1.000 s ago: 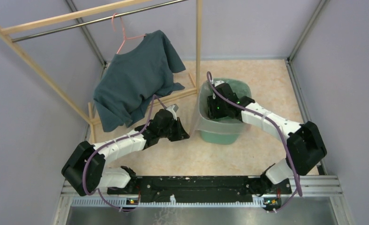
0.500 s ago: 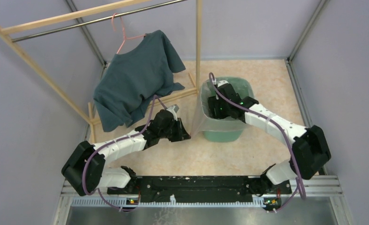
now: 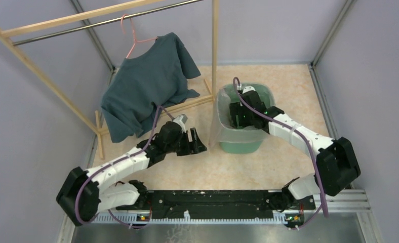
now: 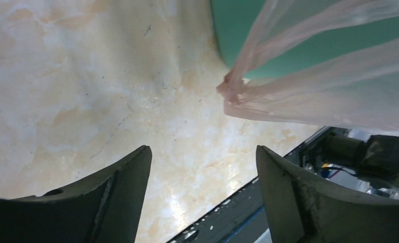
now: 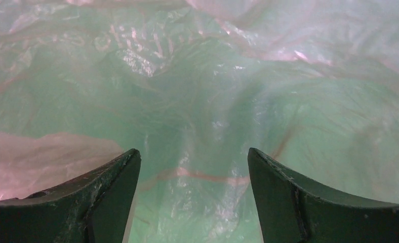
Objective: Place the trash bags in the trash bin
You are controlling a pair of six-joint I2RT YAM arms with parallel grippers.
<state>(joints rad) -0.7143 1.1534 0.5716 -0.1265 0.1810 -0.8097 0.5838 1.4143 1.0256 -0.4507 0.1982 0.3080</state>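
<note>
Trash bag (image 4: 314, 96) veiling trash bin (image 3: 240, 147) interior, left claw (image 4: 203, 152) spread, right claw (image 5: 193, 152) spread

Pale-pink translucent bag (image 4: 309, 96) ahead of left gripper (image 4: 202, 157), against mint-green bin (image 3: 248, 146); dark-teal shirt (image 3: 147, 91); peach-and-cream marbled floor (image 4: 86, 76) beneath.

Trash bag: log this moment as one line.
trash bag: in trash bin, corner hanging outside | left pincer: open, empty, beside bin | right pincer: open, empty, inside bin
</note>
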